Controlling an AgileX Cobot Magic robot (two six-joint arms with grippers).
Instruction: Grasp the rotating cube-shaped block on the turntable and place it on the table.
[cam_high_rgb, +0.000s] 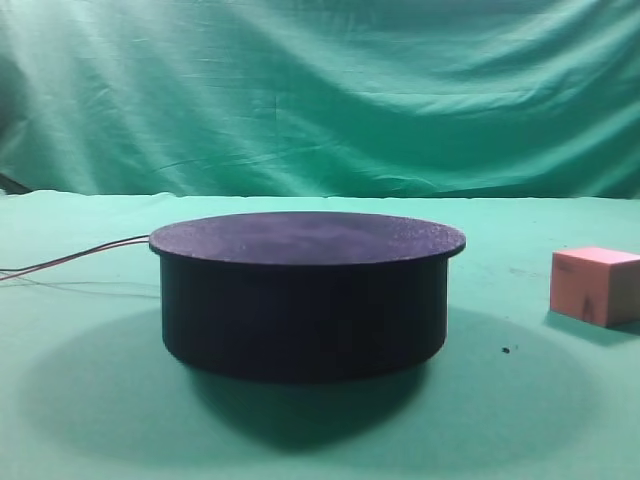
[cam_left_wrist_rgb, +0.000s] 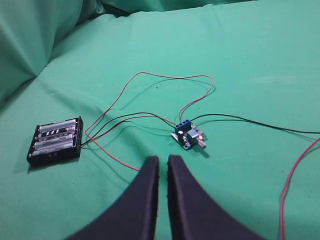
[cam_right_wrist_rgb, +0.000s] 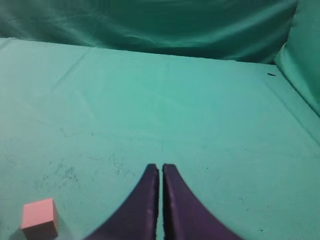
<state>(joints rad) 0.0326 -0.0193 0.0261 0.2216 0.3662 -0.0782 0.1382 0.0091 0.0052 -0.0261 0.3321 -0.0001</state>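
- The right gripper (cam_right_wrist_rgb: 160, 172) hangs above the green table (cam_right_wrist_rgb: 200, 115) with its dark fingers pressed together and nothing between them.
- The salmon-pink cube-shaped block (cam_right_wrist_rgb: 40, 217) sits on the cloth to the lower left of that gripper, well apart from its tips.
- In the exterior high view the cube-shaped block (cam_high_rgb: 594, 285) rests on the table to the right of the black turntable (cam_high_rgb: 305, 295), off its grainy top.
- The left gripper (cam_left_wrist_rgb: 163, 165) is also closed, holding nothing.
- Ahead of it, just to the right, lies a small blue circuit board (cam_left_wrist_rgb: 188, 135); to its left lies a black battery holder (cam_left_wrist_rgb: 55, 140), joined by thin wires (cam_left_wrist_rgb: 150, 77).
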